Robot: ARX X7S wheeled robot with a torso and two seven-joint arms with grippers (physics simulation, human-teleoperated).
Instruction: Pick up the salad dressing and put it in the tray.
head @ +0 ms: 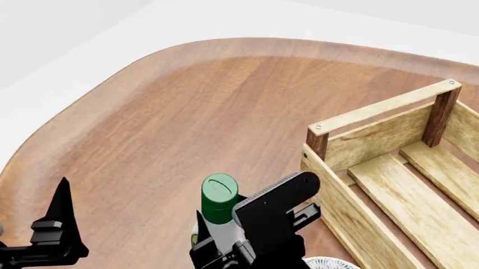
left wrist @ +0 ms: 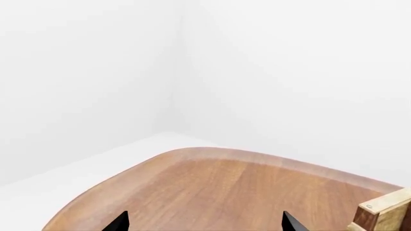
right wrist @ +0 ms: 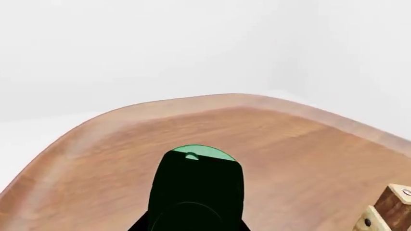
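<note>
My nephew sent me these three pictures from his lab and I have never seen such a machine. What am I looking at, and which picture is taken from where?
These are computer renders of a two-armed robot at a wooden table. The wide picture comes from a camera on its head, looking down over both arms. The other two come from cameras near each claw. The right gripper is closed on a small green-capped salad dressing bottle, which shows in the lower middle of the right wrist picture. The left gripper holds nothing; in its own picture its two dark tips stand apart over bare table. To the right stands an open wooden tray of slats, with nothing visible inside. A patterned bowl's edge peeks in at the bottom.
</note>
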